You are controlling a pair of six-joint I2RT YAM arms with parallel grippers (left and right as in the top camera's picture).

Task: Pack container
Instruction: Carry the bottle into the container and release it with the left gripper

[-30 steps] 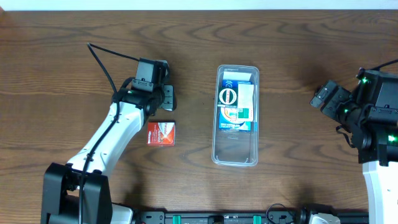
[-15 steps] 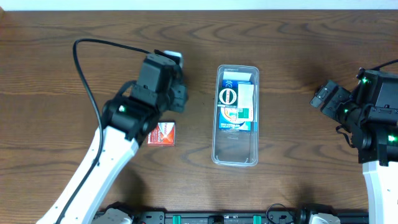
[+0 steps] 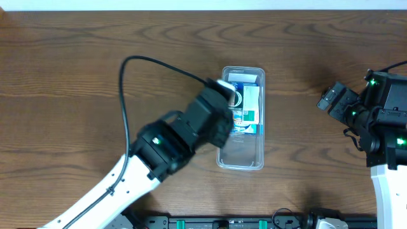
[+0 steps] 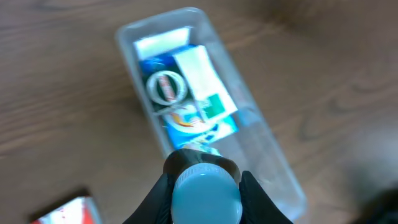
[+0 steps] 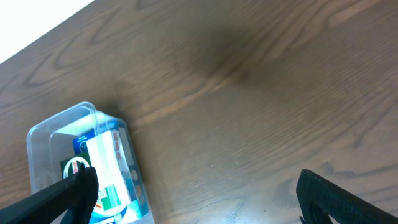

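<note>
The left pincer (image 4: 205, 185) is pinching a pale blue round-topped object (image 4: 206, 204), with one dark finger pressed to each side of it; what the object is cannot be told. Just beyond and below its fingertips lies the container (image 4: 277, 158), the long clear tub, flat on the wooden table (image 4: 336, 74), with its contents gathered toward the end farther from the pincer. There, ahead of the pincer, lie a blue and white box (image 4: 202, 127), a white box with a green patch (image 4: 202, 81) on top of it, and a dark green box with a white ring (image 4: 166, 87) printed on it just beside that. Off to the pincer's left, at the edge of the wrist view, a corner of a red box (image 4: 65, 213) shows on the table, apart from the container. Seen from overhead, the left arm (image 3: 172, 143) covers the tub's left rim. The right pincer (image 5: 196, 183) is spread wide with nothing between its fingers; the container lies well apart from it, ahead and toward its left finger, and only the packed end shows in that wrist view
</note>
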